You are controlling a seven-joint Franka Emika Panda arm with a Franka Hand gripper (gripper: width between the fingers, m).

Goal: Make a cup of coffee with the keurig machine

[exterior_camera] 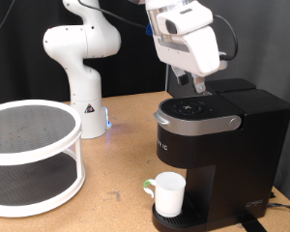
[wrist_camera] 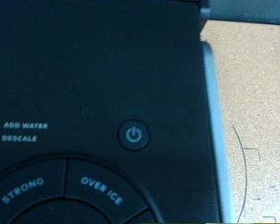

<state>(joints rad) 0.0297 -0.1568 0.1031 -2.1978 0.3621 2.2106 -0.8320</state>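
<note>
The keurig machine (exterior_camera: 217, 140) stands at the right of the exterior view on a pale wooden desk (exterior_camera: 116, 126), a boxy thing of matte black plastic with a silver-grey band arching around the front of its domed lid. The lid is down. Its top carries a round dark control panel. In the wrist view that panel fills nearly the whole picture: a smooth black face with a round power button (wrist_camera: 133, 134), small white lettering reading ADD WATER and DESCALE at one edge, and curved button segments marked STRONG (wrist_camera: 23, 190) and OVER ICE (wrist_camera: 103, 190). A grey strip runs along the panel's edge, and beyond it the wood grain of the desk shows.

The cup (exterior_camera: 168, 192) is a white glossy cylinder with a green-patched side handle pointing to the exterior view's left. It sits upright on the machine's base, tucked under the overhanging brew head.

The tool (exterior_camera: 197, 85) hangs just above the lid at the end of the white arm, fingertips pointing down close to the control panel. I cannot tell whether its fingers are apart or together, nor whether they touch the lid.

At the exterior view's left stands a white round two-tier shelf (exterior_camera: 29, 155) with dark mesh-like decks. Behind it is the white robot base (exterior_camera: 85, 92).
</note>
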